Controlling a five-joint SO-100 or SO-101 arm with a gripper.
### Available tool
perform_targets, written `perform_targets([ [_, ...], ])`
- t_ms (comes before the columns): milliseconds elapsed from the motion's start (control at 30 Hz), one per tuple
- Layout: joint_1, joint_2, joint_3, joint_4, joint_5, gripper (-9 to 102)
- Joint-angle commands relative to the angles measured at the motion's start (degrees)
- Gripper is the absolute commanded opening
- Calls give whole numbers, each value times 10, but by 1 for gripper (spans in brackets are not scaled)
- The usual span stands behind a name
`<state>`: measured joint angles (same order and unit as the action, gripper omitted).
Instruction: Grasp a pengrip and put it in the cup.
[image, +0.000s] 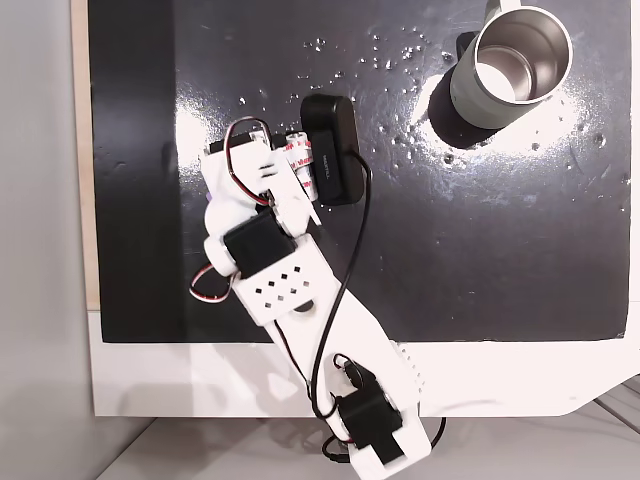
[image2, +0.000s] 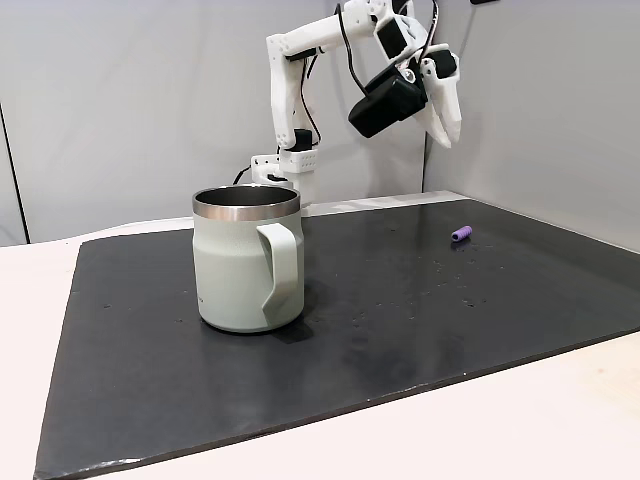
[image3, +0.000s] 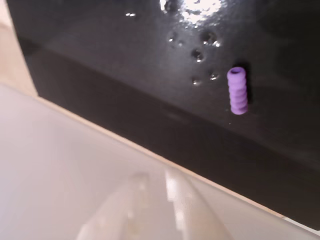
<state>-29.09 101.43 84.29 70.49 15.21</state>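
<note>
The pengrip (image2: 461, 235), a tiny light-purple ribbed cylinder, lies on the black mat (image2: 400, 300) at the far right of a fixed view. It also shows at the upper right of the wrist view as the pengrip (image3: 237, 91). The cup (image2: 247, 260), a grey-green steel mug with a side handle, stands upright toward the left; from above, the cup (image: 510, 65) sits at the top right with a shiny inside. My gripper (image2: 450, 135) hangs high above the mat, fingers together and pointing down, holding nothing. From above, the gripper (image: 300, 195) and arm cover the pengrip.
A black camera box (image: 330, 150) rides beside the wrist. Small white specks (image: 400, 50) dot the mat near the cup. The mat's left edge meets a pale strip (image: 82, 150), and the white table (image: 500, 380) runs along the bottom.
</note>
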Motion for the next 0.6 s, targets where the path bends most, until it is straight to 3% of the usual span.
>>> perform_targets([
  [0, -7, -38, -64, 16, 10, 0],
  [567, -75, -243, -188, 67, 19, 0],
])
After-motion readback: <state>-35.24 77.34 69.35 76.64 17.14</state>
